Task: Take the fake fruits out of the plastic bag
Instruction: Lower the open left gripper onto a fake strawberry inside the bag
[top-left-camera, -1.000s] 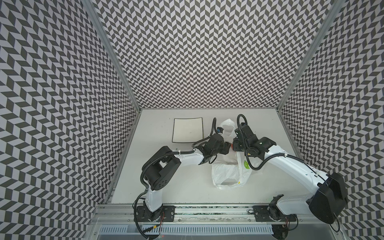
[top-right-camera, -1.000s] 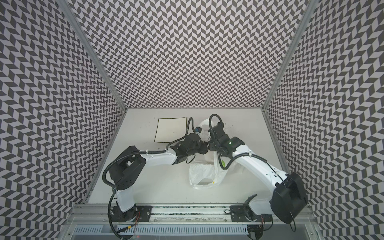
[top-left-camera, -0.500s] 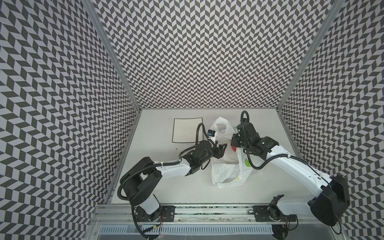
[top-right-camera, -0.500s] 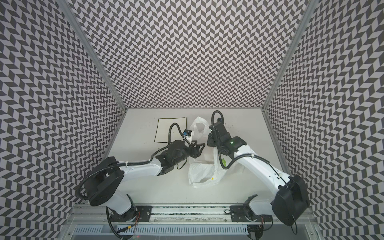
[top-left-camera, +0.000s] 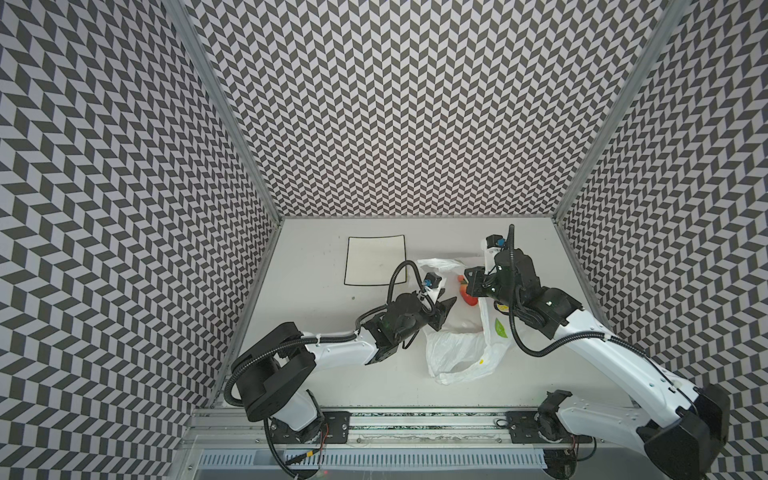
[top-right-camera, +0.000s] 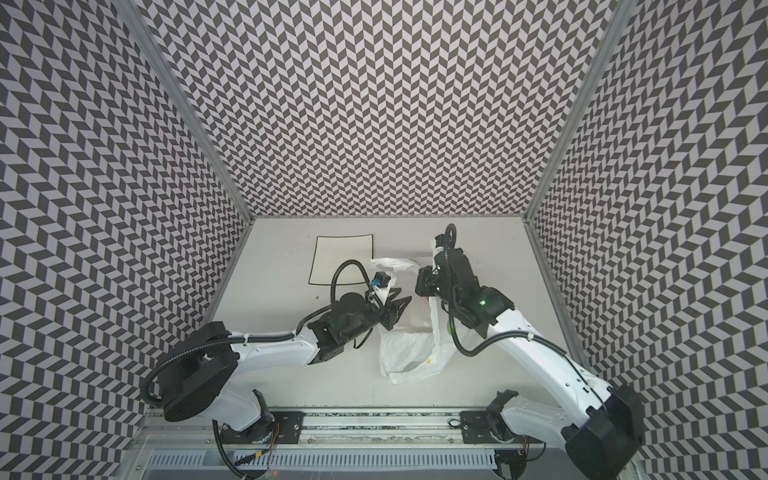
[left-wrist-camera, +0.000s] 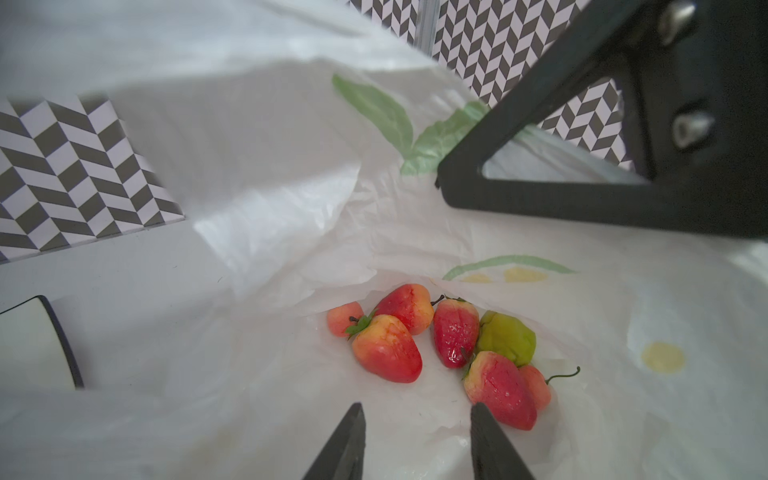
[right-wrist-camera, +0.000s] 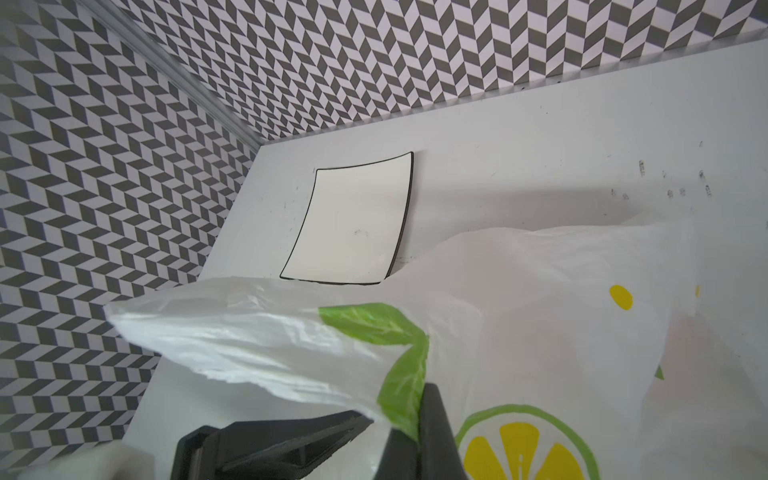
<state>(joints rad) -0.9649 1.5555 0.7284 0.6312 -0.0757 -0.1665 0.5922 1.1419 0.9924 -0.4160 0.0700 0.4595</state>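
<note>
Right gripper (right-wrist-camera: 401, 415), jaws clenched on the thin crinkly white plastic bag (right-wrist-camera: 519, 291), holds up its rim; left gripper (left-wrist-camera: 417, 411), jaws parted, faces glossy red fake fruits (left-wrist-camera: 386, 353) inside, which look light and probably slick, best pinched mid-body.

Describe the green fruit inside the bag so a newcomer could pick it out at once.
In a top view, find the white plastic bag right of the square black-rimmed plate. The left wrist view shows fake fruits clustered inside its open mouth. The pear sits among the strawberries, lumpy and the only yellow-green piece; the rest are red.
</note>
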